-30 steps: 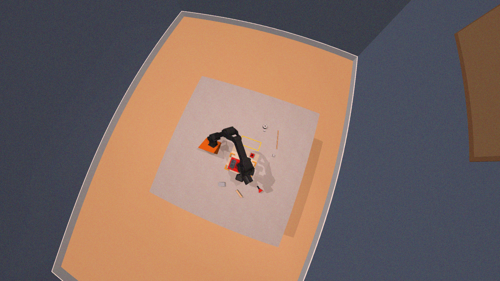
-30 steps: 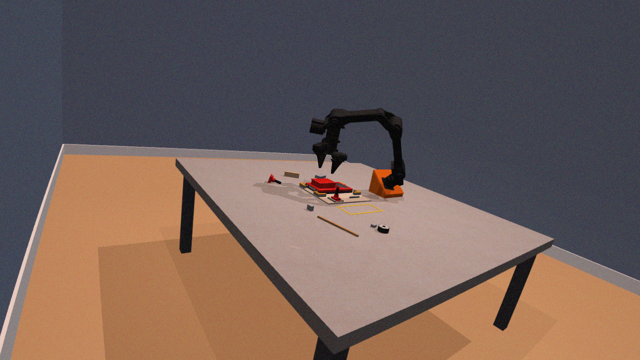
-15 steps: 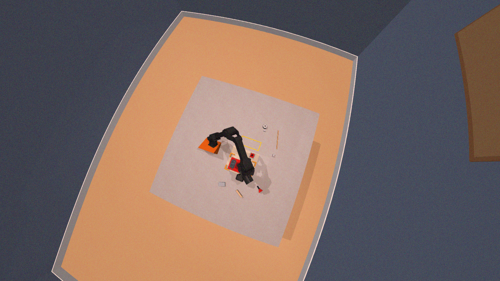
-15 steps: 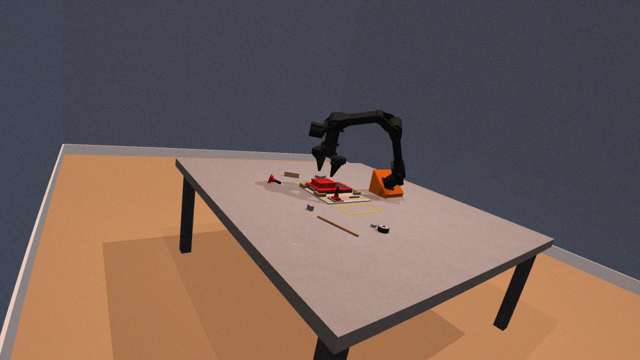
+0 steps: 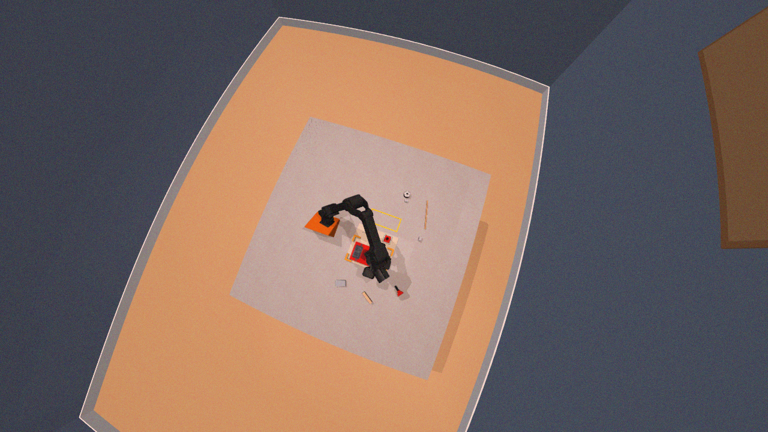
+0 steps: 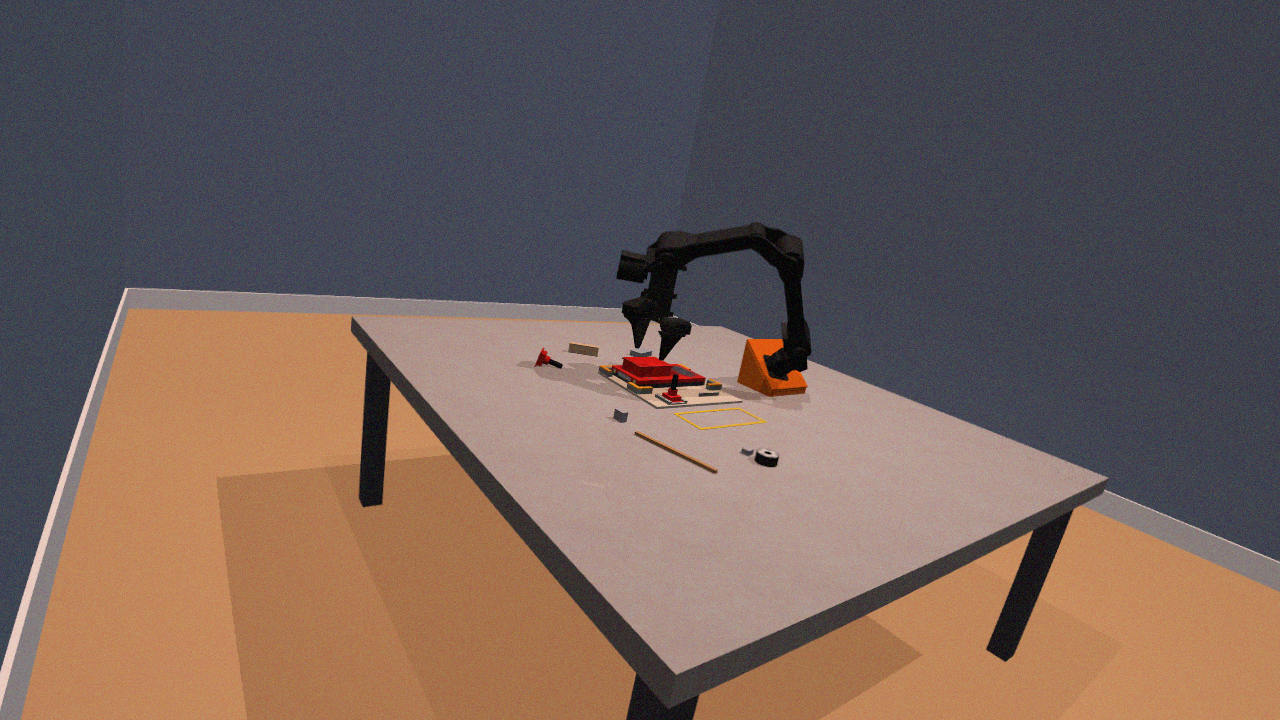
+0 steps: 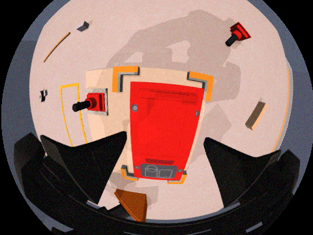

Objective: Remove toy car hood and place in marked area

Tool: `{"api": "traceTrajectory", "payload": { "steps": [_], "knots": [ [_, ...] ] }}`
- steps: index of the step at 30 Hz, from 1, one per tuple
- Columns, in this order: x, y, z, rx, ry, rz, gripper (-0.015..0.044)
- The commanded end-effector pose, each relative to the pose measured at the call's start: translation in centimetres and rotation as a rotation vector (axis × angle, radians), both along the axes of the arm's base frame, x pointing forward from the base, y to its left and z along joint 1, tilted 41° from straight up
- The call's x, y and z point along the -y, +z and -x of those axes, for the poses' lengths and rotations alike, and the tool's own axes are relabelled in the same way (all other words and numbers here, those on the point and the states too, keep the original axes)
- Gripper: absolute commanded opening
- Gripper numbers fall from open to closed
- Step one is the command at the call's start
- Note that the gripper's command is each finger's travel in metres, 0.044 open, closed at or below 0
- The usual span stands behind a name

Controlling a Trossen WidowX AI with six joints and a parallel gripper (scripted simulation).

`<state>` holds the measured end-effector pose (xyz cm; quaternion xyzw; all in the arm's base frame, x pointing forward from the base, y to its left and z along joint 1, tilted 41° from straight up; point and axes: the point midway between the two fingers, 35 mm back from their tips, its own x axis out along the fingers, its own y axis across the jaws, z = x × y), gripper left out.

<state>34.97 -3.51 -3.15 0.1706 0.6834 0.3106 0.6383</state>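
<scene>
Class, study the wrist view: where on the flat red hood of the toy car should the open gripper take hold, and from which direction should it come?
Probably across the two long side edges of the flat red hood, coming straight down from above. The hood lies flat and face-up on the toy car, narrower than the gap of the open black gripper, whose fingers already flank it.

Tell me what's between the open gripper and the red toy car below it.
Nothing: in the exterior view the open gripper hangs just above the toy car, only air between them.

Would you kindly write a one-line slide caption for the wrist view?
Open gripper poised above the red toy car on its board, fingers straddling it, nothing grasped.
</scene>
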Motion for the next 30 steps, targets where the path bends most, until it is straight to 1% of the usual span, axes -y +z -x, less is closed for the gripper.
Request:
{"api": "traceTrajectory", "payload": {
  "steps": [1, 30],
  "knots": [
    [-0.3, -0.3, 0.1, -0.005, -0.006, -0.005, 0.044],
    [-1.5, -1.7, 0.3, -0.005, -0.006, -0.006, 0.044]
  ]
}}
